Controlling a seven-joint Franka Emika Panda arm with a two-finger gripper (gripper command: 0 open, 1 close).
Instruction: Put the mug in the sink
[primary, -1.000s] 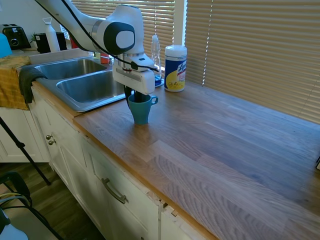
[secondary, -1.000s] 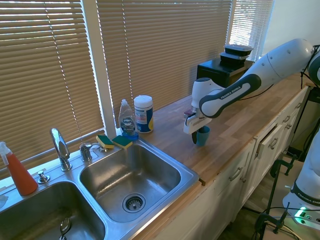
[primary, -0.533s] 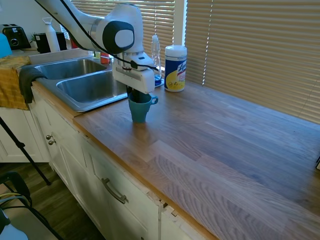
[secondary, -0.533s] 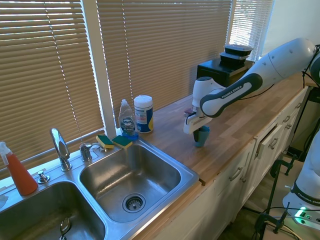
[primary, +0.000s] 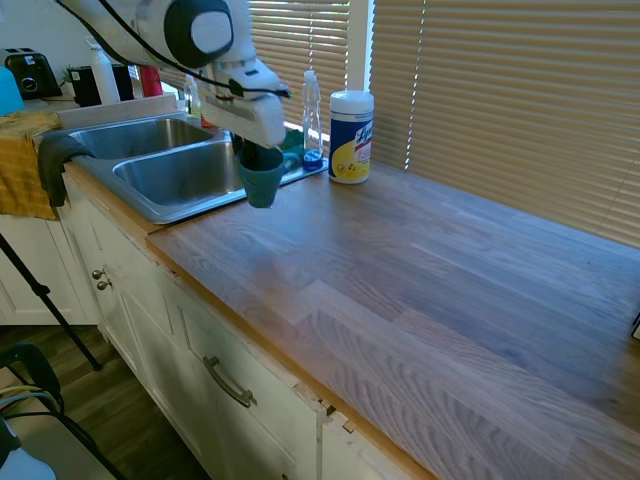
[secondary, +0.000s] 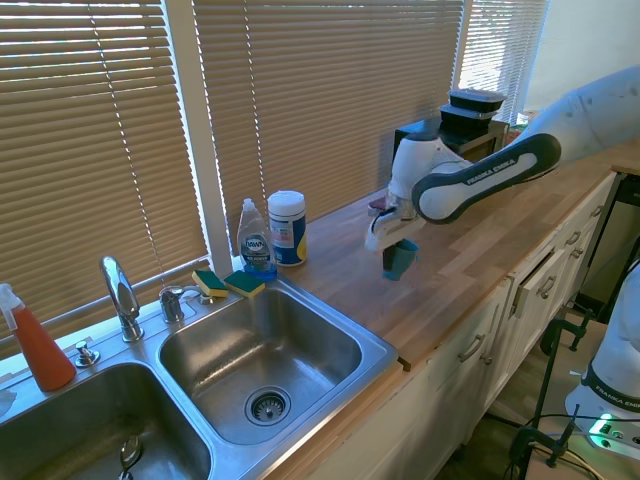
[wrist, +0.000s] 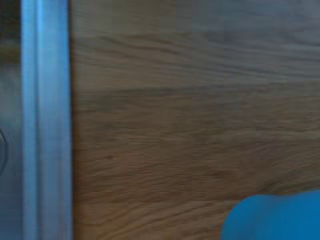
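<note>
Mug (primary: 262, 183), teal-blue, tapering to base: clamped at the rim in gripper (primary: 260, 160), fingers closed on it, held clear of wooden countertop (primary: 420, 290) with bare wood showing beneath. Slightly tilted in second exterior view, mug (secondary: 398, 258) hanging under gripper (secondary: 400, 243) above counter near the sink's right corner; handle not made out. Sink (primary: 170, 175), stainless steel, double basin: nearer bowl just beside the suspended mug in first exterior view; in second exterior view sink (secondary: 300, 300) with round drain (secondary: 266, 405) in the right bowl, chrome faucet (secondary: 120, 297) behind the divider. Wipes canister (primary: 351, 136), white and yellow, upright on counter by the blinds, apart from mug. Dish soap bottle (secondary: 256, 240), clear with blue liquid, just beside canister. Two sponges (secondary: 227, 283), green and yellow, on sink rim behind right bowl. Orange spray bottle (secondary: 36, 345) at far left of sink. Yellow cloth (primary: 22, 165) draped over counter edge. Wrist view: blurred wood grain, steel sink edge (wrist: 45, 120), blue patch of mug (wrist: 275, 217).
</note>
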